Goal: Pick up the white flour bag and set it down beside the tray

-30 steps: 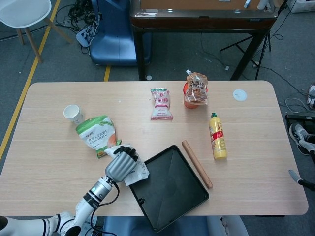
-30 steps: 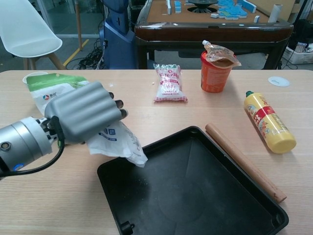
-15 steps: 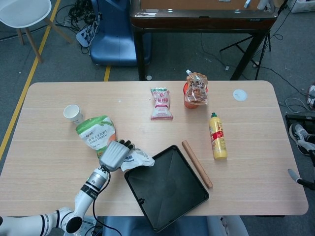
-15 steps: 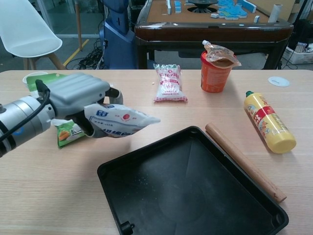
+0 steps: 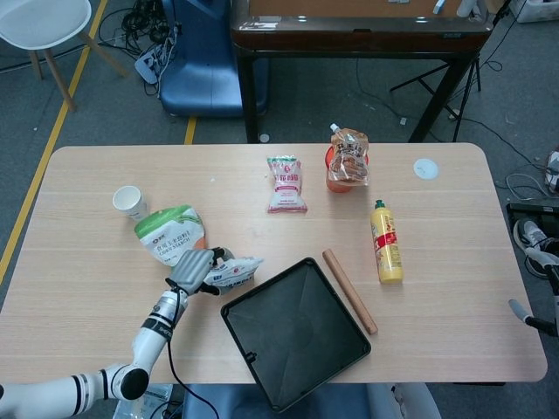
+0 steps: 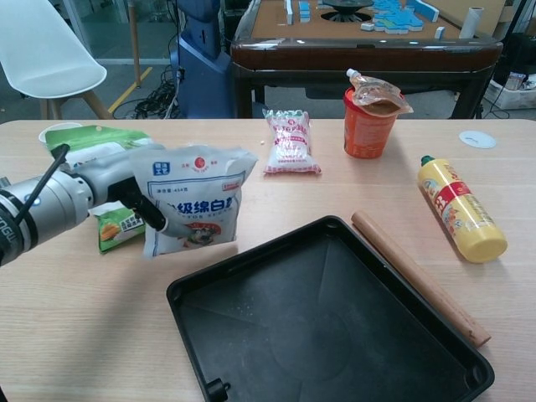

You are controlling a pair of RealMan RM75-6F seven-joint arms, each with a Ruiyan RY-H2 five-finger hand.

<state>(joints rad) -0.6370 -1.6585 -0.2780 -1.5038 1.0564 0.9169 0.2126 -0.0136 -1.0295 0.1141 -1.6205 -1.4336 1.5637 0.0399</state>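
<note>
Chest view shows your left hand (image 6: 100, 180) with its fingers (image 6: 138, 205) clamped on one side edge of the white flour bag (image 6: 194, 201), which stands upright just beside the tray (image 6: 251, 276), apparently at or just off the surface (image 6: 75, 327). That one-sided hold is the risk: let go too soon and the bag may topple away from your fingers onto the tray rim. The green pouch (image 5: 170, 237) lies right behind your fingers; pulling back carelessly could drag it. Your right hand is partly visible at the right edge of the head view.
</note>
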